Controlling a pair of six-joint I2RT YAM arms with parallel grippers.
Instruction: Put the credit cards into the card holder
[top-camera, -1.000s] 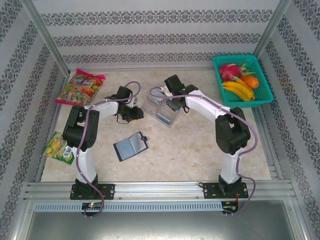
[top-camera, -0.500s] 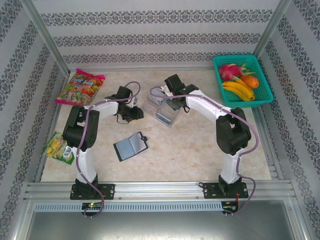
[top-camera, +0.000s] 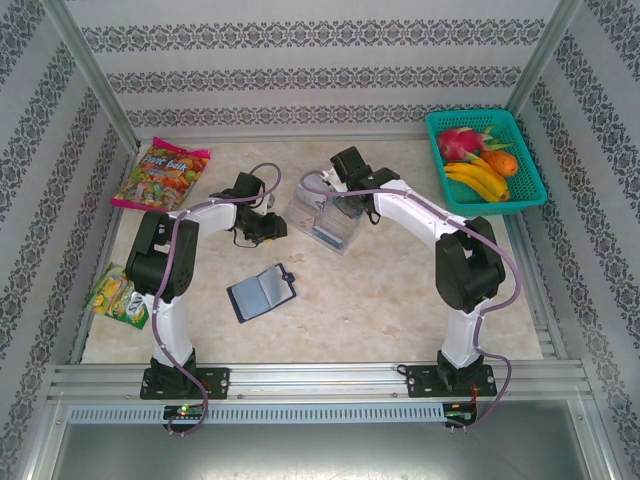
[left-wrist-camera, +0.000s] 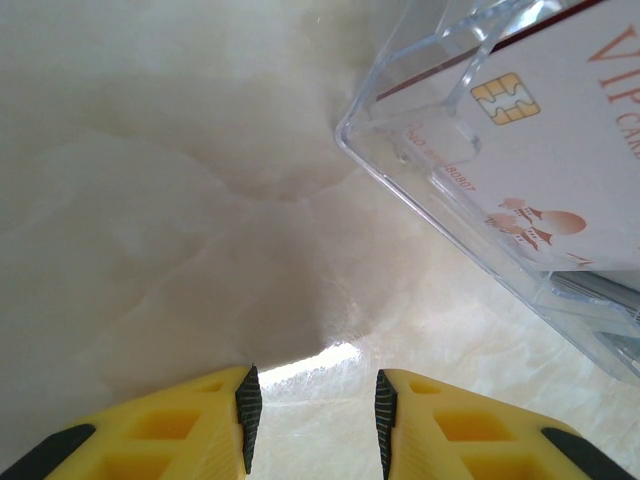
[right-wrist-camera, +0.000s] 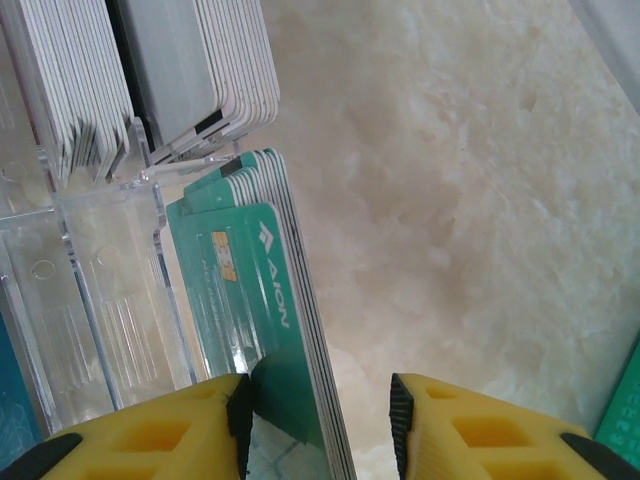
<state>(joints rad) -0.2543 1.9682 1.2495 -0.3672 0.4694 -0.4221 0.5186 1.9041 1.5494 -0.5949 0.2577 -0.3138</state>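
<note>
The right gripper (right-wrist-camera: 320, 420) has narrowed around the teal credit cards (right-wrist-camera: 255, 300) standing in the clear tray (right-wrist-camera: 95, 280). A gap remains beside one finger, so there is no pinch yet. The left gripper (left-wrist-camera: 312, 420) hangs spread and empty over the table (left-wrist-camera: 150, 200). The card holder (top-camera: 262, 292) lies open, well apart from the tray.

VIP card (left-wrist-camera: 580, 120): cut off at 3 o'clock edge. Teal cards (right-wrist-camera: 250, 300): lower ends cut off at 6 o'clock. Wallet (top-camera: 262, 293) slots: too small to tell.
</note>
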